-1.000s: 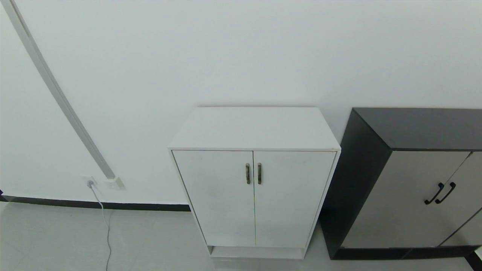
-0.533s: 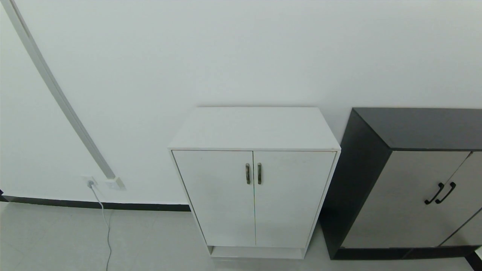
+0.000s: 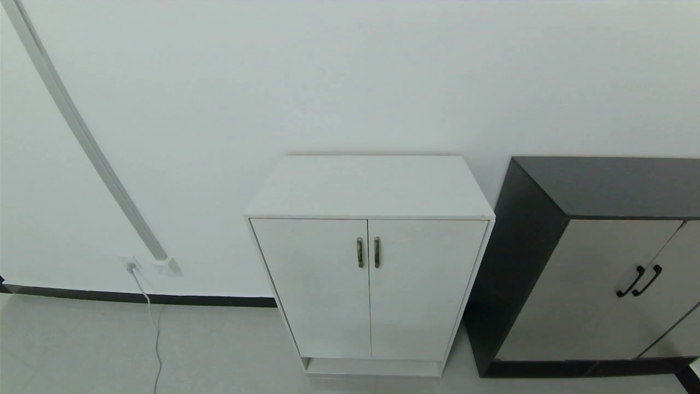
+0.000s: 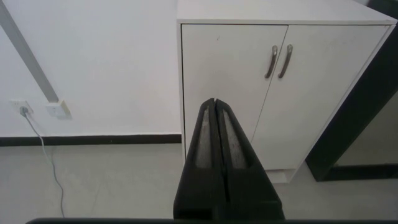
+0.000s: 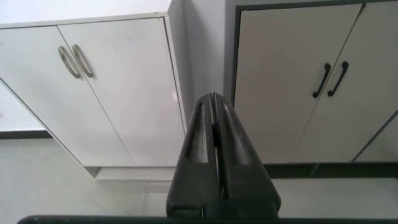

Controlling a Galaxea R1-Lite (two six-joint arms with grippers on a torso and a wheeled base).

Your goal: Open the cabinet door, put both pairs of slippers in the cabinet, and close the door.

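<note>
Left claw, right claw pinched together before cabinet.

Black cabinet, wall socket

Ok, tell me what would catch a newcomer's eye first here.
A white cabinet stands in the middle of the head view, shut, its two handles side by side at the centre seam. To its right stands a black cabinet, also shut. The left gripper and right gripper, both shut, point toward them.
</note>
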